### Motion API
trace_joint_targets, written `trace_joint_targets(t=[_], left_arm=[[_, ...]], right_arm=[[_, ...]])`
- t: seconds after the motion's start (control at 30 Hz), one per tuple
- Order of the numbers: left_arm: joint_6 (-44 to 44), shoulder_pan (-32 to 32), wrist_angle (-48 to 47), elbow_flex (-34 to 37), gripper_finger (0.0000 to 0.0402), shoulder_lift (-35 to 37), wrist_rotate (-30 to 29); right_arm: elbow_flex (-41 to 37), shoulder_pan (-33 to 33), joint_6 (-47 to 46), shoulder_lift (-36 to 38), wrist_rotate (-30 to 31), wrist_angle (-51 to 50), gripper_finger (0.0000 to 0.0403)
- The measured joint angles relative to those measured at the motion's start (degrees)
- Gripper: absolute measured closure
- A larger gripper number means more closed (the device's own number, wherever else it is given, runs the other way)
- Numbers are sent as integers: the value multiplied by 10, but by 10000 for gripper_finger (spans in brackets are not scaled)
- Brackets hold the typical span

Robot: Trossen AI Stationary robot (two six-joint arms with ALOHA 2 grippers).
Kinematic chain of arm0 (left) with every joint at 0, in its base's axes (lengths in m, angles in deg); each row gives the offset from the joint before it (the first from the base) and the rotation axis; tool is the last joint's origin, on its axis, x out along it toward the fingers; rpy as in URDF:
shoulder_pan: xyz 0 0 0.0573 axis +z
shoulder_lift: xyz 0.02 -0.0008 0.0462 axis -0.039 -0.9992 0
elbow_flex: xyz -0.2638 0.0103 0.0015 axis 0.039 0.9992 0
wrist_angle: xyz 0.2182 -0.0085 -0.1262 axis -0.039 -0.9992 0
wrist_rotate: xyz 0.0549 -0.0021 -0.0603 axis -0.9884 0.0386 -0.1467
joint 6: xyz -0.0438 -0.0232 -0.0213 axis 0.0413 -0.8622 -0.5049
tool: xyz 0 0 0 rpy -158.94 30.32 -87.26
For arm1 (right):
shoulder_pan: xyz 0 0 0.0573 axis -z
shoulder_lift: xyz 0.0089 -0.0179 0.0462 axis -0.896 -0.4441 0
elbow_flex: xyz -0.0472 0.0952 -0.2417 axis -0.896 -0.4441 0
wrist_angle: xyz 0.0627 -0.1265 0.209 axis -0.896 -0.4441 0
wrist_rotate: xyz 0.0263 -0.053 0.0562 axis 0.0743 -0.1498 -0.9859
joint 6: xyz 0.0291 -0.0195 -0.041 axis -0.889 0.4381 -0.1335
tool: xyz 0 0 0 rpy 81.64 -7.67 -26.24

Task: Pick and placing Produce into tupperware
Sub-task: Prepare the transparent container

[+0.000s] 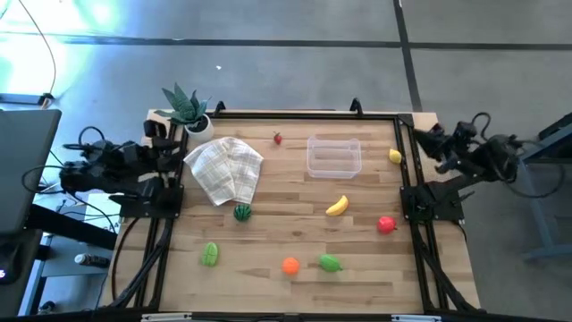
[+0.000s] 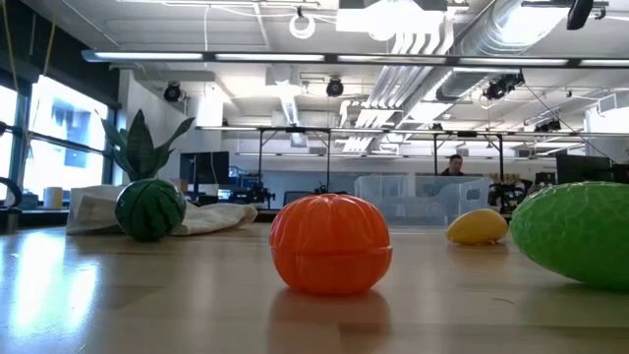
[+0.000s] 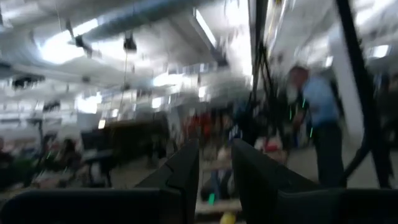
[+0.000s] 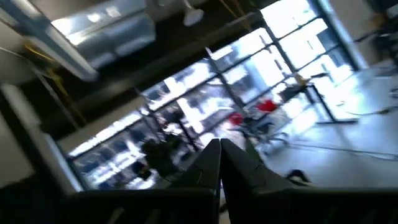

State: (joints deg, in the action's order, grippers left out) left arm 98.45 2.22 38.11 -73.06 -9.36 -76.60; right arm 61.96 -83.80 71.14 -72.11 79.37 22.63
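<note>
**Nothing picked yet, both arms moving at the table edges**

From my station I see the tupperware point(image 1: 333, 155) empty, in the upper middle of the high view, its long axis running left to right. The produce is spread around it. The yellow lemon point(image 1: 395, 156) lies just right of it, the banana point(image 1: 337, 206) below it.

The right gripper point(image 4: 220, 163) is moving at the right edge, fingers together and holding nothing. The left gripper point(image 3: 214, 168) is moving at the left edge, fingers a little apart, also holding nothing.

I judge the right arm is nearer to the lemon and the container, so it should go first.
</note>
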Motion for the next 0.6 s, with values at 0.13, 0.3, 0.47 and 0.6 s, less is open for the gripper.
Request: trace_joint_targets(t=[0.13, 0.3, 0.47, 0.6], left_arm=[[1, 0, -53, -49, 316, -79, -3], [1, 3, -96, -97, 316, -147, -2], [-22, 55, -102, -128, 316, -204, 81], [-47, 118, -102, -138, 316, -292, 200]], right_arm=[[66, 0, 25, -58, 21, -48, 403], [149, 0, 48, -151, 21, -103, 403], [233, 5, 43, -255, 14, -179, 403], [260, 43, 4, -334, -79, -201, 403]])
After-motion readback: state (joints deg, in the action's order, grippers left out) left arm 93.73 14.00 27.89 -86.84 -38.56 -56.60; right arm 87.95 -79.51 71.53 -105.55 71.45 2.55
